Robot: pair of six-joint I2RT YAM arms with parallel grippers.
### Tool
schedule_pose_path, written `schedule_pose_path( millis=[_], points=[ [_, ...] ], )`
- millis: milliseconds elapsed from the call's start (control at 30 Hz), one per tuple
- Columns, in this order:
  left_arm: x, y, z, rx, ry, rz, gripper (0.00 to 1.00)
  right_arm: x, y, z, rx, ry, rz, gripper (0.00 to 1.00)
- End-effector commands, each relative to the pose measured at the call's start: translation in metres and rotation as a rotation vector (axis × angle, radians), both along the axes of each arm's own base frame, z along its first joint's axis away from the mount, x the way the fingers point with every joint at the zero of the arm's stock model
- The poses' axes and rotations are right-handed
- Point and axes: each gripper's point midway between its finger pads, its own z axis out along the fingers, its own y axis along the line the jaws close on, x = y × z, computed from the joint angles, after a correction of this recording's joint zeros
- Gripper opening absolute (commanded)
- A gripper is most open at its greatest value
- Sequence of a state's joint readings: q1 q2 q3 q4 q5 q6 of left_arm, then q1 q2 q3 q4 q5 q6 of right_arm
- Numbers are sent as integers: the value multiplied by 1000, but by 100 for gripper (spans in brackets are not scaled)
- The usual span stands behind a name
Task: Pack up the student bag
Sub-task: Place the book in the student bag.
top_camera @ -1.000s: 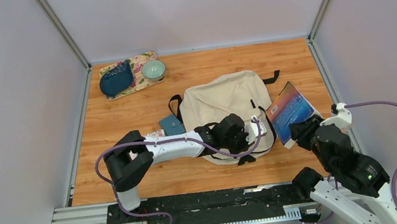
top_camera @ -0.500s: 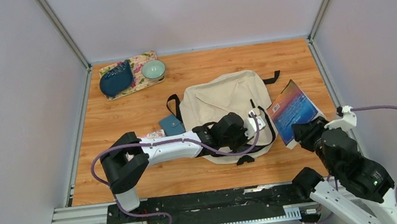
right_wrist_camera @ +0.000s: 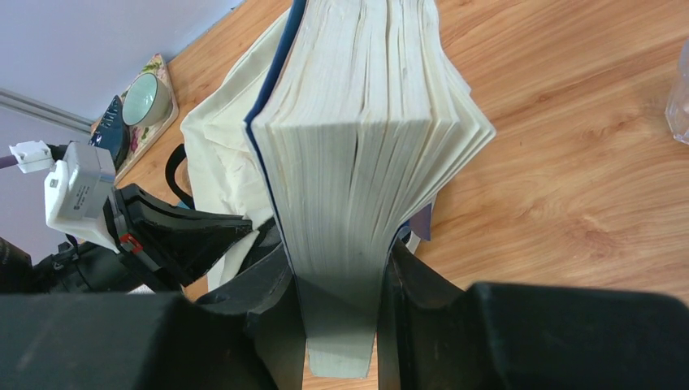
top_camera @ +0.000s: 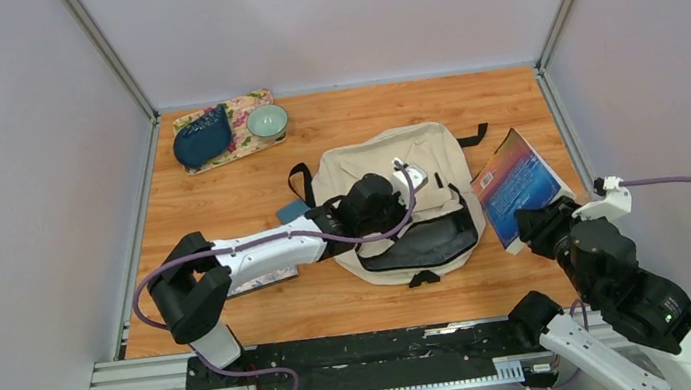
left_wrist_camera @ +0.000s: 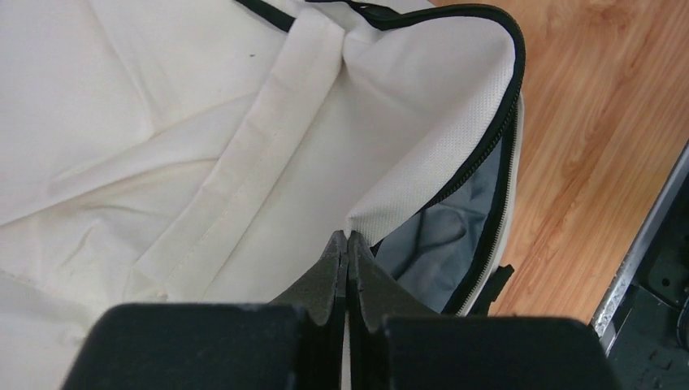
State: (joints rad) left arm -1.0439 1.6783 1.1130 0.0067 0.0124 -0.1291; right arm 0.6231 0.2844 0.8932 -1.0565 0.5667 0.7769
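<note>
Grip check: left end effector (left_wrist_camera: 348, 244) pinched together on the student bag (left_wrist_camera: 162, 122) flap edge; right end effector (right_wrist_camera: 341, 284) clamped on book (right_wrist_camera: 366, 122), just right of the bag.
Bag mid-worktop (top_camera: 220, 191): cream fabric, black zip, mouth open, grey lining showing. Book cover print is probably text, too small to read.
</note>
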Motion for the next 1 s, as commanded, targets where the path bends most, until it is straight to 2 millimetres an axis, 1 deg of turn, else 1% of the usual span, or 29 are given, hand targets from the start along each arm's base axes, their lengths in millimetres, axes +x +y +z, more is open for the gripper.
schedule_pose_path(
  millis=[0, 67, 100, 133, 167, 200, 233, 267, 333, 367, 400, 433, 500, 533, 567, 633, 667, 767, 800, 833, 933, 967],
  points=[
    [6, 7, 19, -93, 26, 50, 0, 4, -6, 77, 150, -250, -36, 0],
    [11, 8, 23, -119, 37, 54, 0, 3, -3, 76, 158, -246, -23, 0],
    [13, 7, 24, -125, 39, 56, 0, 2, 2, 75, 173, -238, 0, 0],
    [15, 7, 27, -135, 44, 58, 0, 1, 3, 71, 174, -223, 8, 0],
    [23, 6, 35, -164, 49, 74, 0, -1, 5, 68, 176, -212, 19, 0],
    [26, 5, 38, -178, 58, 75, 0, -2, 8, 65, 180, -197, 38, 0],
    [25, 3, 43, -196, 70, 55, 0, -4, 8, 59, 176, -180, 39, 0],
    [29, 0, 52, -215, 64, 52, 0, -7, 6, 56, 187, -179, 36, 0],
    [31, -2, 59, -225, 50, 44, 0, -12, -1, 51, 212, -176, 9, 0],
    [34, -4, 66, -229, 41, 42, 0, -19, -6, 54, 240, -203, 6, 0],
    [35, -5, 67, -227, 40, 36, 0, -23, -9, 56, 257, -215, 6, 0],
    [35, -6, 70, -228, 36, 29, 0, -29, -13, 53, 269, -208, 1, 0],
    [36, -7, 81, -249, 17, 22, 0, -41, -21, 55, 331, -224, -14, 0],
    [37, -9, 88, -267, 3, 18, 0, -46, -22, 48, 335, -207, -8, 0],
    [37, -9, 96, -283, -12, 13, 0, -52, -19, 47, 377, -203, 18, 0],
    [36, -11, 108, -310, -37, -8, 0, -56, -13, 38, 400, -166, 41, 0],
    [36, -11, 119, -323, -62, -20, 0, -59, -4, 36, 438, -148, 78, 0],
    [35, -11, 137, -340, -119, -47, 0, -60, 15, 23, 477, -83, 144, 0],
    [36, -10, 138, -339, -127, -49, 0, -64, 16, 23, 523, -88, 154, 0],
    [35, -10, 141, -339, -138, -57, 0, -64, 20, 15, 531, -65, 162, 0],
    [31, -8, 149, -367, -170, -76, 0, -70, 29, 7, 587, -21, 191, 0],
    [29, -5, 148, -371, -175, -81, 0, -70, 36, 1, 594, 10, 212, 0]
  ],
)
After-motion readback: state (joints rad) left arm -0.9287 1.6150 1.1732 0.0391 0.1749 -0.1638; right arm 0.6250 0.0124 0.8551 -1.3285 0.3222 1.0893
